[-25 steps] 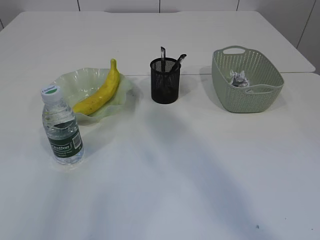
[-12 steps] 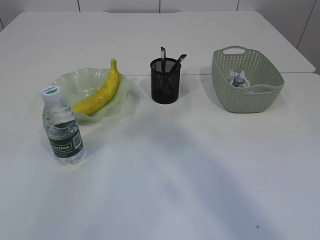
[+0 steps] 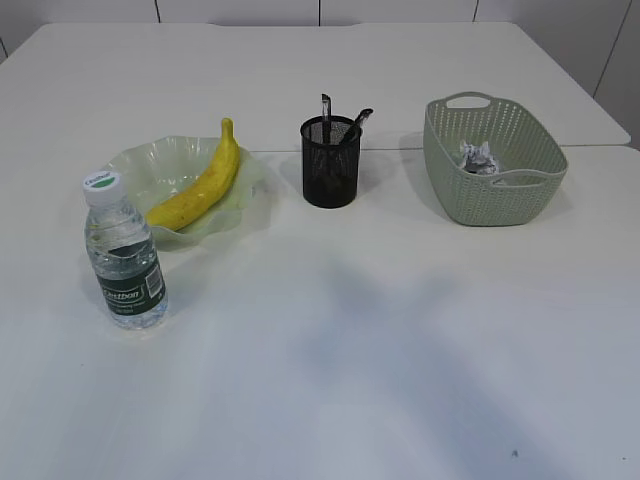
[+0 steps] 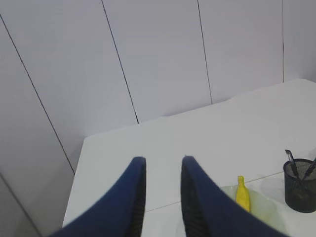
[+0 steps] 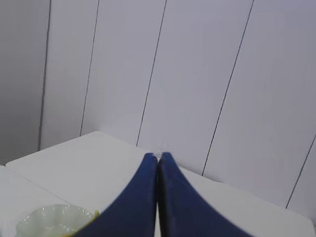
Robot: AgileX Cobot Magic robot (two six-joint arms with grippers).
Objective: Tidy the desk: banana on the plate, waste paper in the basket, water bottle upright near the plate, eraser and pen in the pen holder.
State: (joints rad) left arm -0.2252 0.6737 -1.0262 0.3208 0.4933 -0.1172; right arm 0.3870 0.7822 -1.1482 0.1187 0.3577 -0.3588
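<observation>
The yellow banana lies across the pale green plate. A water bottle stands upright just in front of the plate's left side. Pens stick out of the black mesh pen holder. Crumpled waste paper lies inside the green basket. The eraser does not show. Neither arm appears in the exterior view. My left gripper is raised above the table, jaws apart with nothing between them; the banana and pen holder lie below it. My right gripper is shut and empty, high above the plate.
A seam between two white tabletops runs behind the objects. White panelled walls stand beyond the far table edge. Faint shadows lie on the near tabletop.
None of the objects on the table has moved. The soft shadows on the near tabletop have shifted toward the front.
</observation>
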